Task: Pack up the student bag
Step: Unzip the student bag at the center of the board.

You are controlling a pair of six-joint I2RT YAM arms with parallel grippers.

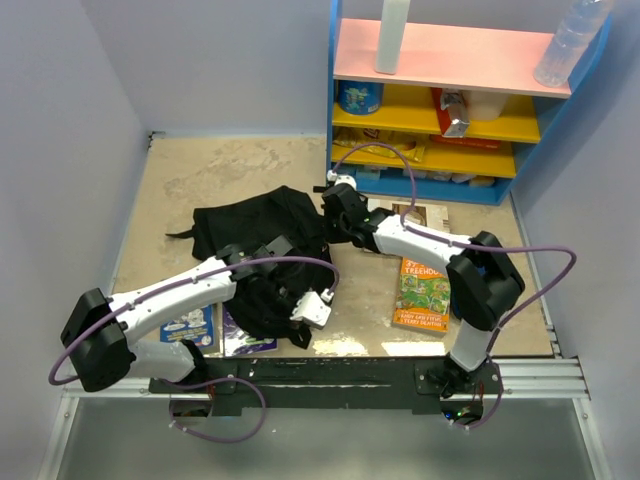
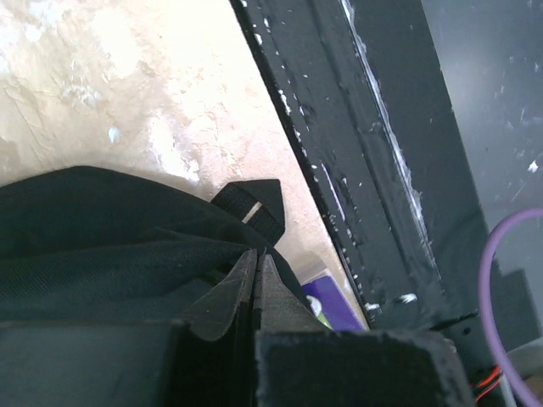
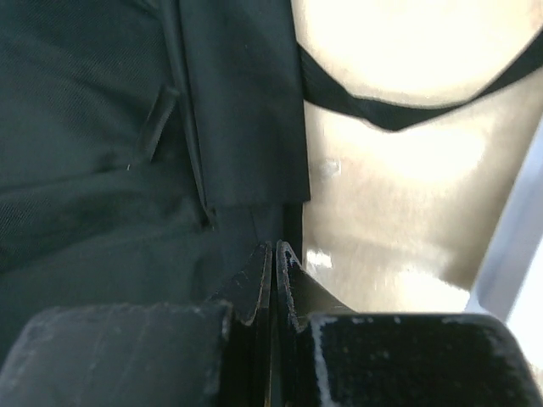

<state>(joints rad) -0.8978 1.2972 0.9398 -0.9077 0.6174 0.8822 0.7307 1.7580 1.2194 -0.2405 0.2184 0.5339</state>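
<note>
My left jaws: closed, tips pinching a gathered fold of the student bag [image 1: 255, 225] at its near edge, just beside a strap end [image 2: 259, 208]. My right jaws: closed tight at the bag's right-hand edge; whether cloth is nipped I cannot tell. Bag lies slumped on the tabletop [image 1: 230, 170] between them. Right of the bag: an orange book [image 1: 422, 292], flat. Beyond the bag, rightward: a shelf unit [image 1: 450, 60]

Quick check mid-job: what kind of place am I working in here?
Probably a staged test booth dressed as a child's study corner: plain partition walls, a brightly coloured shelf unit, and children's books lying beside the student bag.
</note>
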